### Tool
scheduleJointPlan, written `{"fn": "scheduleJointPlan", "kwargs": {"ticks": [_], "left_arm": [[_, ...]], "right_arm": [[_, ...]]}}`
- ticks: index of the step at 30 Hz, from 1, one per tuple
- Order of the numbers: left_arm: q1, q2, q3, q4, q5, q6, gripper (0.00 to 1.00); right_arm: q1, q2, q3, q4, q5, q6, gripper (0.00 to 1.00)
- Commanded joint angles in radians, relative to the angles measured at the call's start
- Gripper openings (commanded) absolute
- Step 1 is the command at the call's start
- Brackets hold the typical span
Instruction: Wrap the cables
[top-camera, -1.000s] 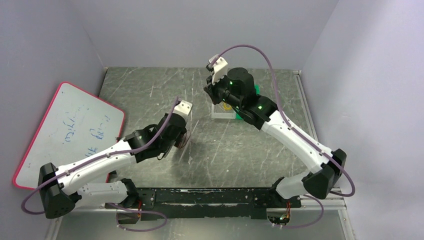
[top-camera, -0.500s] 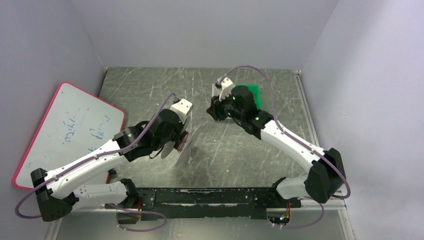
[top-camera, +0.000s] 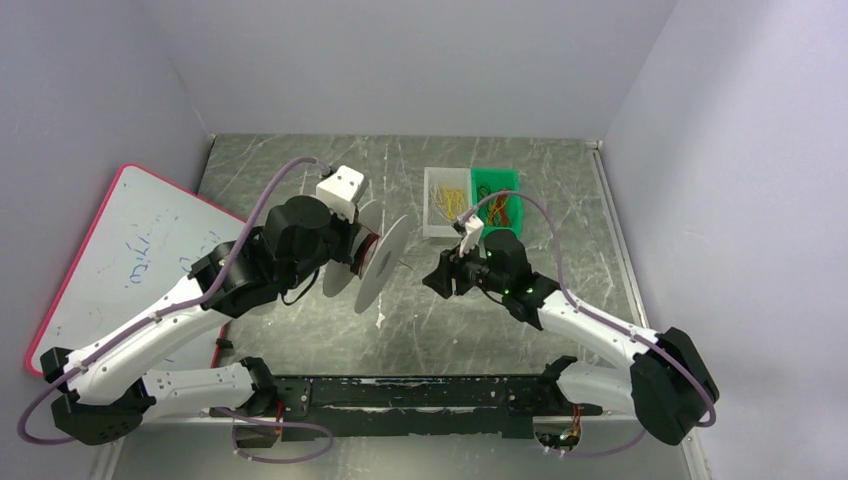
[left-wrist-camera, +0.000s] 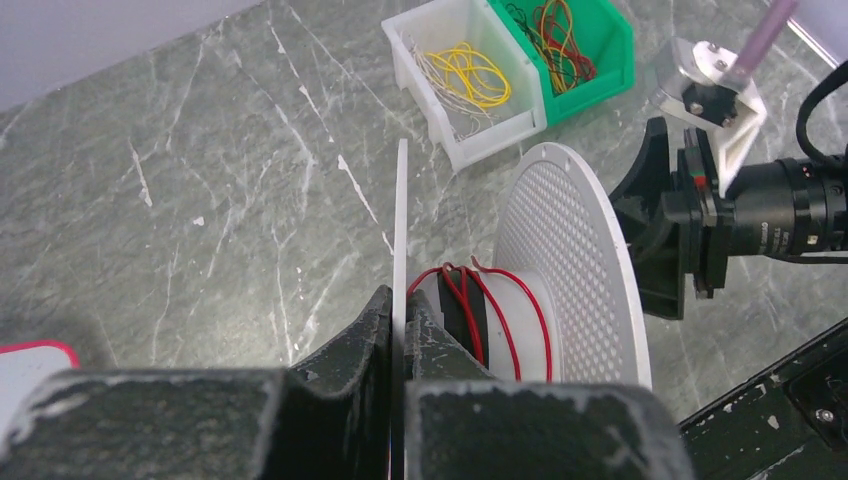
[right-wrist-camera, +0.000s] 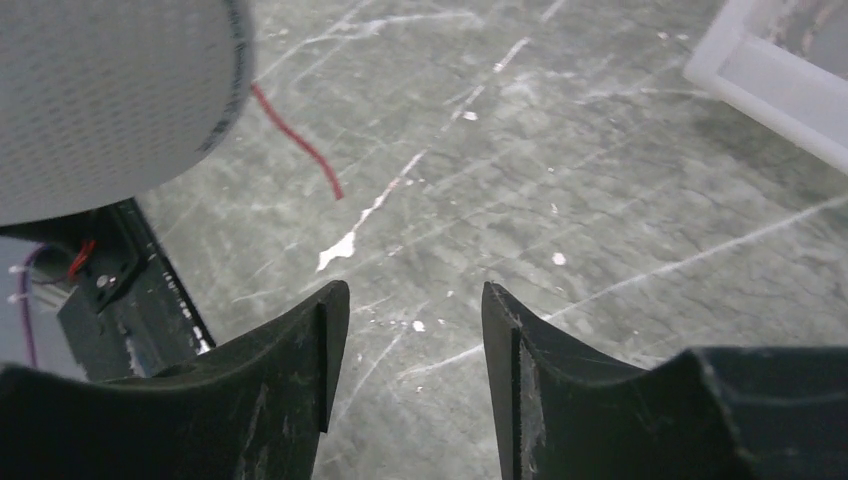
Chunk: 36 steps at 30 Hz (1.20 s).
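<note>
A white spool (top-camera: 386, 262) with two perforated flanges hangs tilted above the table's middle. Red cable (left-wrist-camera: 468, 300) is wound a few turns round its hub (left-wrist-camera: 520, 320). My left gripper (left-wrist-camera: 400, 300) is shut on the thin edge of the spool's nearer flange; from above, that left gripper (top-camera: 352, 255) sits just left of the spool. A loose red cable end (right-wrist-camera: 300, 145) dangles below the spool flange (right-wrist-camera: 110, 90). My right gripper (right-wrist-camera: 415, 290) is open with nothing between its fingers. This right gripper (top-camera: 437, 277) is low over the table, just right of the spool.
A white bin (top-camera: 430, 225) with yellow cables and a green bin (top-camera: 497, 178) with red and brown cables stand side by side at the back. A red-framed whiteboard (top-camera: 130, 260) leans at the left. A black rail (top-camera: 420, 395) runs along the near edge.
My left arm has raised the spool. My right arm has left the bins, come down beside the spool, and opened its jaws.
</note>
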Motion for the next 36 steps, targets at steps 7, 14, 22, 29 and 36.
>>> {"fn": "scheduleJointPlan", "kwargs": {"ticks": [7,14,22,29,36], "left_arm": [[-0.007,-0.019,0.102,0.015,0.088,-0.016,0.07],[-0.007,-0.017,0.126,0.002,0.149,-0.029,0.07],[-0.007,-0.011,0.129,0.002,0.155,-0.031,0.07],[-0.007,0.024,0.153,0.021,0.087,-0.067,0.07],[0.002,0.013,0.143,0.122,-0.050,-0.146,0.07]], "right_arm": [[-0.007,-0.070,-0.016,0.183,-0.221,-0.082,0.66],[-0.007,0.012,0.064,0.171,-0.259,-0.159,0.69],[-0.004,0.075,0.073,0.209,-0.356,-0.152,0.31],[0.000,0.036,-0.030,0.267,-0.290,-0.103,0.00],[0.028,0.075,-0.192,0.452,-0.230,-0.007,0.00]]}}
